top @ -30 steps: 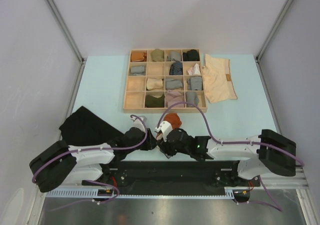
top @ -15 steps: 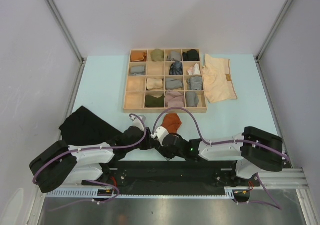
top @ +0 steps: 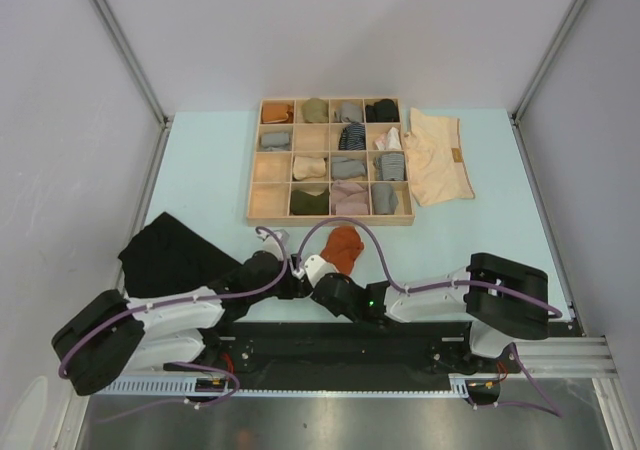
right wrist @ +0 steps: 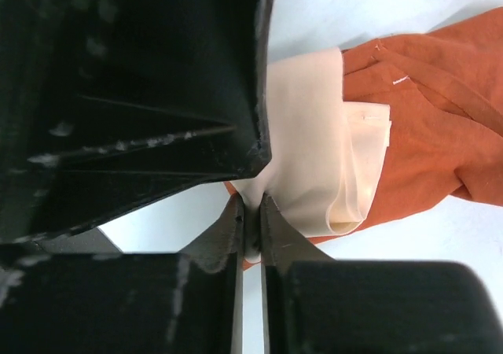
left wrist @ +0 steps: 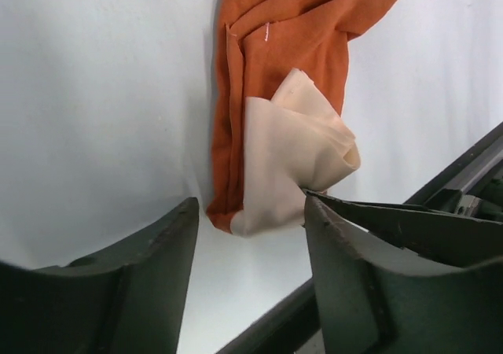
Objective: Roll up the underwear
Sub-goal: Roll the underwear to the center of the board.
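Rust-orange underwear (top: 343,248), cream lining showing, lies bunched at the tray's (top: 268,200) 6 o'clock. The tray's cells hold cloth bundles (top: 310,202). Right gripper (right wrist: 251,230) pinches the cream fold, left gripper (left wrist: 251,208) gapes wide.

Before me, the rust-orange underwear (left wrist: 291,39) shows a cream band (left wrist: 291,157). Black underwear (top: 170,255) lies by the pale blue bench's (top: 210,160) left edge, pale cream underwear (top: 437,165) with a tan label (top: 452,155) by its right.

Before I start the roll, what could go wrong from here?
The right end effector pinches only the edge of the cream fold, so the cloth may slip out. The open left end effector sits right beside it, so the two could collide. The orange underwear lies bunched, so the roll may come out uneven.
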Controlling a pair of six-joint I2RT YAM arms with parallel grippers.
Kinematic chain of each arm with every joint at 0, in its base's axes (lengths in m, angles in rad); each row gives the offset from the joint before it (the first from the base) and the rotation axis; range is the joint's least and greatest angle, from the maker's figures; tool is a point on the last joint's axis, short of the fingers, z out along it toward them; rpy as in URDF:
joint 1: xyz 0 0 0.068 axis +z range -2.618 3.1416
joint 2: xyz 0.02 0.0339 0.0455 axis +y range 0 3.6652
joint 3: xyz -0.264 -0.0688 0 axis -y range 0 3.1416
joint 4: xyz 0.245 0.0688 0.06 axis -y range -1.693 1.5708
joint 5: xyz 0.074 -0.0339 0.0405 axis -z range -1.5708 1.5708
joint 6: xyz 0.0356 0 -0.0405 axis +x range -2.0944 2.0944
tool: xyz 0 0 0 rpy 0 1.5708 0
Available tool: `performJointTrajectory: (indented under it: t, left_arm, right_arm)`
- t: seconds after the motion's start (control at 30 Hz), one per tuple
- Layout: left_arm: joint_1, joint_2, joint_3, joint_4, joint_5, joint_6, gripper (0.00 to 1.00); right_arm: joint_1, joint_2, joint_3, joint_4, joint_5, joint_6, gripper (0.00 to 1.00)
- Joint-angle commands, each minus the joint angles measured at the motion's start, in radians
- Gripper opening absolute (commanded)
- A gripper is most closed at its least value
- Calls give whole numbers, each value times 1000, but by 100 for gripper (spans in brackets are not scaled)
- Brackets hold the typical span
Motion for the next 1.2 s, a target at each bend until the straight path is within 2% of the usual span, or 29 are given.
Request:
performJointTrajectory:
  t: [0.0,0.23,0.6,0.73,1.17]
  left_arm:
    - [28,-91,3,-64,11,20,64]
    - [58,-246,2,-183,-10,57,70]
    - [60,-369,-43,-185,4,120,71]
    - [60,-401,-75,-95,43,168,71]
    - [31,-318,-149,218,202,230,71]
  right_arm:
    - [2,15,-15,-36,-141,32,2]
    - [-50,-66,-32,-25,-390,49,0]
    - [-188,-111,-70,-1,-686,150,0]
    - [-266,-99,-73,7,-780,189,0]
    - [-415,-13,-68,22,-970,267,0]
